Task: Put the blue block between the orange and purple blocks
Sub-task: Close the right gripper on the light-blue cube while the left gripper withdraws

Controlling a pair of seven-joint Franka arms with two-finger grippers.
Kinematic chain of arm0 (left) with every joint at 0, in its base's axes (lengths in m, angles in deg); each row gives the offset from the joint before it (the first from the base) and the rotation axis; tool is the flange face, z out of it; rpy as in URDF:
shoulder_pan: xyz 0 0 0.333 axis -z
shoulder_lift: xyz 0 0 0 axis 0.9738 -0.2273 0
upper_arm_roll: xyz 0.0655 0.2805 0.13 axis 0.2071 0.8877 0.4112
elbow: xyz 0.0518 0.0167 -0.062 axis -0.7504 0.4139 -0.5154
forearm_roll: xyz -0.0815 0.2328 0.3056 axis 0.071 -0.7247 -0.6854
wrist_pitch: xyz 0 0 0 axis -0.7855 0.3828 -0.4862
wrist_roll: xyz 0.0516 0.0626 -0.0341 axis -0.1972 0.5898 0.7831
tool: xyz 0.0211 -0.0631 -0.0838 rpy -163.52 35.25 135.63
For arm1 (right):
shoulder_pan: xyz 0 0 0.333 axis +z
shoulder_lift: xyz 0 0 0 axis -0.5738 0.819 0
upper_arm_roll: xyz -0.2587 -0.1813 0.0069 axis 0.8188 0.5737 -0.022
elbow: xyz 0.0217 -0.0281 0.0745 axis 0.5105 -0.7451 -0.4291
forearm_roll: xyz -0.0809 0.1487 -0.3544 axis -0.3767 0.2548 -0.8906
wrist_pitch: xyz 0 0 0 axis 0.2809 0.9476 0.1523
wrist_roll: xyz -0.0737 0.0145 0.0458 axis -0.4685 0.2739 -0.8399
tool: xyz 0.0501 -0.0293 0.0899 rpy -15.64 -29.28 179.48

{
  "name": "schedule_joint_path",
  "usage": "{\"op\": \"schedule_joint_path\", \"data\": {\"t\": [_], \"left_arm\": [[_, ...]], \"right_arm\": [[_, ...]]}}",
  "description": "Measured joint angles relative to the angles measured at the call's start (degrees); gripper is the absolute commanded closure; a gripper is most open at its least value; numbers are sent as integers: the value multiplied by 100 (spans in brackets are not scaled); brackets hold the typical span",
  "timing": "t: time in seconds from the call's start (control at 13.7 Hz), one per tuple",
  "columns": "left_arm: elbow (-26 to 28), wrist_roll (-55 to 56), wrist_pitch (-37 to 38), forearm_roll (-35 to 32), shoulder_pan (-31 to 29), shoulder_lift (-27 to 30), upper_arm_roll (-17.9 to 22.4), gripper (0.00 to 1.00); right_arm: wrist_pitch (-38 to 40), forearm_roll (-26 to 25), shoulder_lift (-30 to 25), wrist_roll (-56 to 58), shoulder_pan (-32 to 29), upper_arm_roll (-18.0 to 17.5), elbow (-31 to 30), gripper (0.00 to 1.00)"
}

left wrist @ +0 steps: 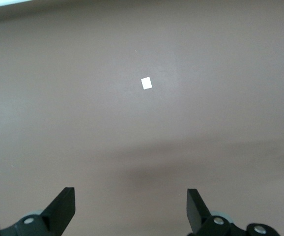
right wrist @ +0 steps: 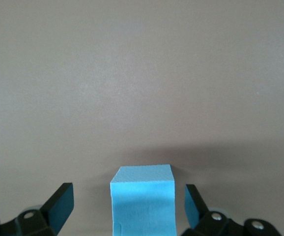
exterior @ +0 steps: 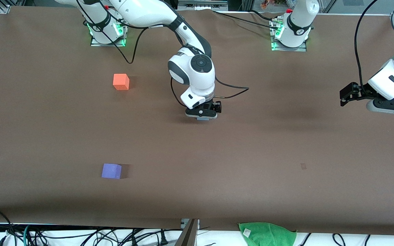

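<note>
1. The purple block [exterior: 111,171] sits on the brown bench [exterior: 251,153], closest to the front camera.
2. The right end effector [exterior: 202,115] is low over the middle of the bench. Its fingers [right wrist: 58,204] are wide open, one on each side of the blue block [right wrist: 143,206], not touching it.
3. The left end effector [left wrist: 131,209] waits wide open and empty, over the left arm's end.
4. The orange block [exterior: 121,82] is farthest back.
</note>
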Motion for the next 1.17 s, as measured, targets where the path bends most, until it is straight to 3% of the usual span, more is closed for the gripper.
{"op": "schedule_joint_path", "data": {"t": [0.22,0.95,1.17], "left_arm": [[226,0,147,165,-129,241,1,0],[246,92,706,184,-140,315,-15,0],[246,94,805,215,-140,326,-15,0]], "right_arm": [[0,-274,165,-33,36,4,53,0],[0,-317,297,-33,49,23,57,2],[-72,-320,362,-33,52,24,57,48]]}}
